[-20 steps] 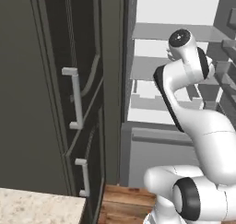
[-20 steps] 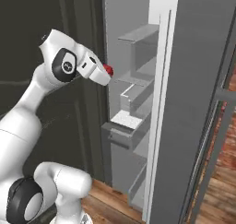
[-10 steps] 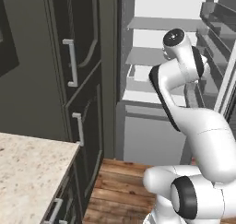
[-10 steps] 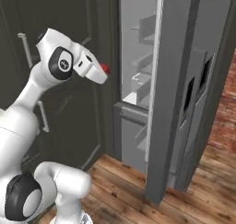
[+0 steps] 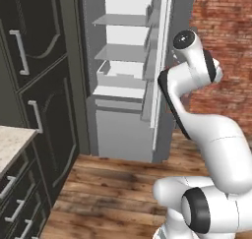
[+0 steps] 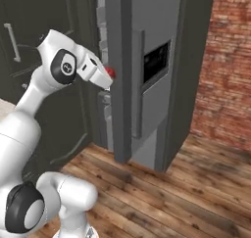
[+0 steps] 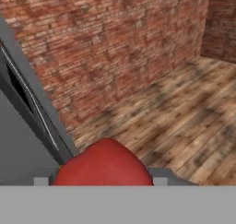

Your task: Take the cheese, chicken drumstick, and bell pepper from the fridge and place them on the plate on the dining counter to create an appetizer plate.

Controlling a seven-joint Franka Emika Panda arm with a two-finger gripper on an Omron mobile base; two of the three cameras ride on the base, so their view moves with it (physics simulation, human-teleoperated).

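- Two-finger gripper raised beside the tall grey fridge, jaws pinching the dark-red, roundish bell pepper; red lump shows at the gripper's tip.
- Fridge door stands open; white interior, clear glass shelves and white drawer visible.
- Brown wooden plank floor and red brick wall lie beyond the pepper.
- Corner of beige speckled stone counter at lower left.

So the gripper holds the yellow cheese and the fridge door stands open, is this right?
Not quite. The gripper holds the red bell pepper, not the cheese; the hand view shows it between the fingers. The fridge door does stand open.
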